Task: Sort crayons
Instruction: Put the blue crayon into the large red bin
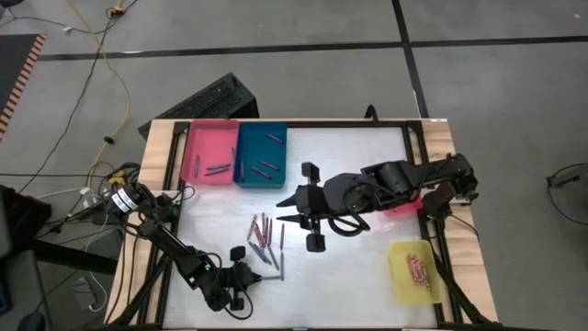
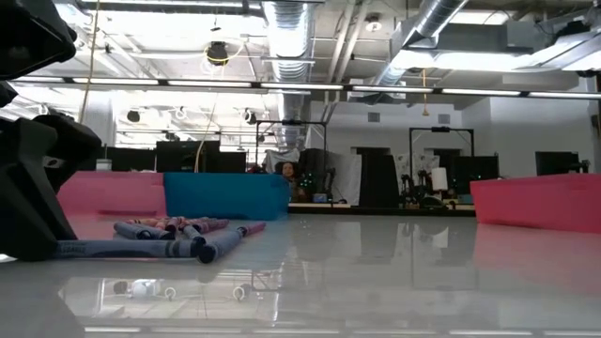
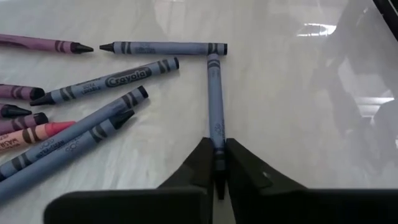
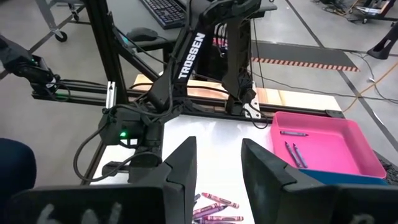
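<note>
Several crayons (image 1: 265, 239), red, pink, grey-blue and dark, lie loose on the white table near its middle; a few more lie in the pink tray (image 1: 209, 152) and the blue tray (image 1: 262, 154) at the far edge. My left gripper (image 3: 217, 171) is at the near left by the heap, shut on one grey-blue crayon (image 3: 216, 99). My right gripper (image 4: 217, 168) hangs open high above the table's middle, with nothing between its fingers. My left gripper pinches the grey-blue crayon by its near end (image 3: 217, 146) between its two fingers. The fingers come slanting down from the table's near left and lie along the crayon. The crayon stretches away from the fingers, its far end (image 3: 213, 59) on the table beside another grey-blue crayon's end.
A yellow tray (image 1: 415, 269) with crayons stands at the near right, and a red tray (image 2: 535, 202) at the right lies partly under the right arm. Other grey-blue crayons (image 3: 93, 87) lie close to the held one. Bare table spreads between the heap and the yellow tray.
</note>
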Robot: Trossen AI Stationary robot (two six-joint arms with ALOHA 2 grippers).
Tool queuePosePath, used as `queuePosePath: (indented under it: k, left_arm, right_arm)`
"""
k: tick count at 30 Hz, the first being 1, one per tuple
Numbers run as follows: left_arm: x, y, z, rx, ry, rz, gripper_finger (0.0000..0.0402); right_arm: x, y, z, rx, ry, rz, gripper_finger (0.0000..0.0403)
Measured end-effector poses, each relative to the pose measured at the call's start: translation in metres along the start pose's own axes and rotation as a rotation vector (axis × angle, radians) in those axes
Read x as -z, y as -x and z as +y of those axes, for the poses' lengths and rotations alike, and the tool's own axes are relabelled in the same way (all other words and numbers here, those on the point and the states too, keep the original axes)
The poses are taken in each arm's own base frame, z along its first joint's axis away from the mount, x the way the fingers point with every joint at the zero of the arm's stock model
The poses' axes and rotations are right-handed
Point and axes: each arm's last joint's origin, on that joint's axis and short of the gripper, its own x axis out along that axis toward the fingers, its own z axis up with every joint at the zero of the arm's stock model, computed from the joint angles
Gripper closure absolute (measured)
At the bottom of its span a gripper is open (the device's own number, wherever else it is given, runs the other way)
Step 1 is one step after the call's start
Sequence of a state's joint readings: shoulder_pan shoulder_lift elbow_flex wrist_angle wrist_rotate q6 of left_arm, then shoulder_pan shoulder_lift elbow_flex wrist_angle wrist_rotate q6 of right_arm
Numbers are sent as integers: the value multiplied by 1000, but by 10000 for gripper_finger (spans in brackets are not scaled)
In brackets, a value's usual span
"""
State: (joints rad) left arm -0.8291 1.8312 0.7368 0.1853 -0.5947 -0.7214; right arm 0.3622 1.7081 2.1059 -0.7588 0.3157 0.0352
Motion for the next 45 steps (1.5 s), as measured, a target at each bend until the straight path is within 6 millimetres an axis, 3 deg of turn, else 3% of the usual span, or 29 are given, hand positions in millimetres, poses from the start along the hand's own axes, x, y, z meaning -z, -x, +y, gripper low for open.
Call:
queuePosePath:
  k: [8,12,16,24,34,45]
  left_arm:
    - [-2,1,-1,3,39,-18,392]
    - [-8,13,-4,6,44,-71,395]
    - [-22,38,-10,-13,23,-196,395]
    - [-53,107,-10,-43,-32,-429,396]
    - [-75,177,5,-48,-119,-578,397]
    - [-68,227,31,-95,-128,-633,397]
  right_arm:
    - [2,3,9,-18,15,17,281]
    - [5,6,15,29,51,33,281]
    - [6,8,20,76,92,42,281]
    - [11,4,24,81,113,72,281]
    - [40,-61,27,98,257,219,281]
    - [57,-126,-10,-6,208,206,281]
